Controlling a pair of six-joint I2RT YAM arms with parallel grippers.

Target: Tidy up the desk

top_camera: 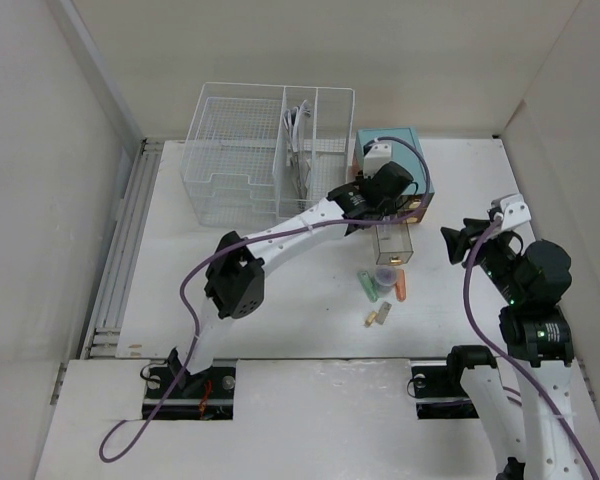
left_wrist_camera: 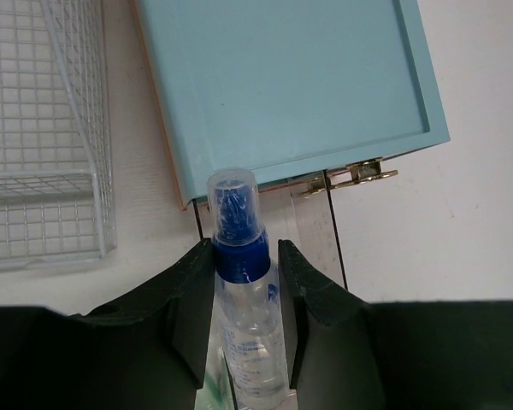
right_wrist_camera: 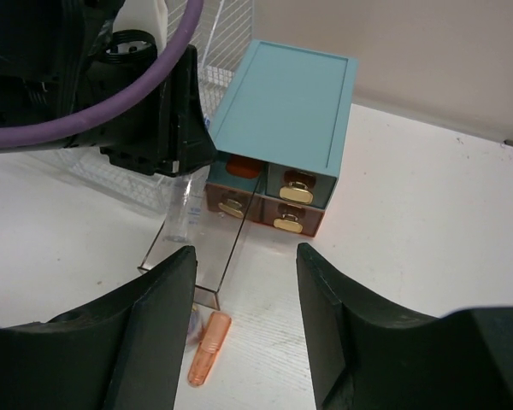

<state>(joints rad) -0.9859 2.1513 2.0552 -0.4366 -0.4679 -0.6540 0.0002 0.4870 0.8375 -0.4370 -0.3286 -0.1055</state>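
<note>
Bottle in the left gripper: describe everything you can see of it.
The bottle is small, with a clear plastic-looking body bearing faint blue print, a blue collar and sprayer, and a clear overcap. It hangs about upright, pinched at collar and shoulder between the black fingers of the left gripper, at the clear holder before the teal drawer box. Contact with the holder cannot be told.

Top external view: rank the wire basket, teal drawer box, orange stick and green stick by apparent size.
Largest first: wire basket; teal drawer box, partly hidden; then orange stick and green stick, too alike to rank.
</note>
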